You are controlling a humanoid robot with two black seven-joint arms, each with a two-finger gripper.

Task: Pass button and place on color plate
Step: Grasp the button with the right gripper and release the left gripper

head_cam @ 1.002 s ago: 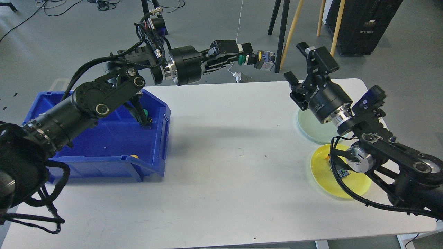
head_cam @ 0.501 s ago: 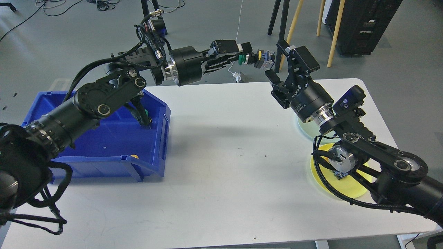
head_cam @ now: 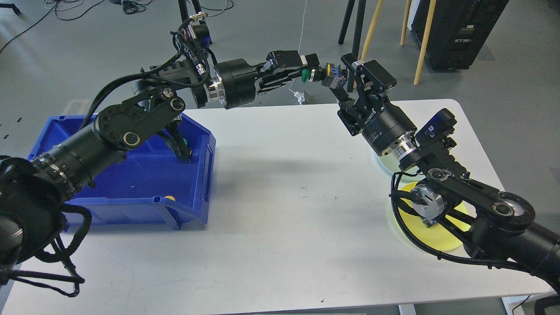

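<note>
My left gripper [head_cam: 309,72] is shut on a green-capped button [head_cam: 326,75] with a blue and grey block at its far end, held in the air above the table's back edge. My right gripper [head_cam: 345,81] is open, with its fingers on either side of the button's block end; I cannot tell whether they touch it. A pale green plate [head_cam: 386,164] and a yellow plate [head_cam: 439,239] lie at the table's right, both largely hidden by my right arm. A small button part [head_cam: 427,223] lies on the yellow plate.
A blue bin [head_cam: 131,188] stands at the table's left, under my left arm, with a green button [head_cam: 185,142] and a yellow one [head_cam: 170,197] in it. Stand legs and a black cabinet [head_cam: 459,26] are behind the table.
My right gripper has moved left and up from over the green plate to the block end of the held button. My left gripper with the button has stayed nearly still.
</note>
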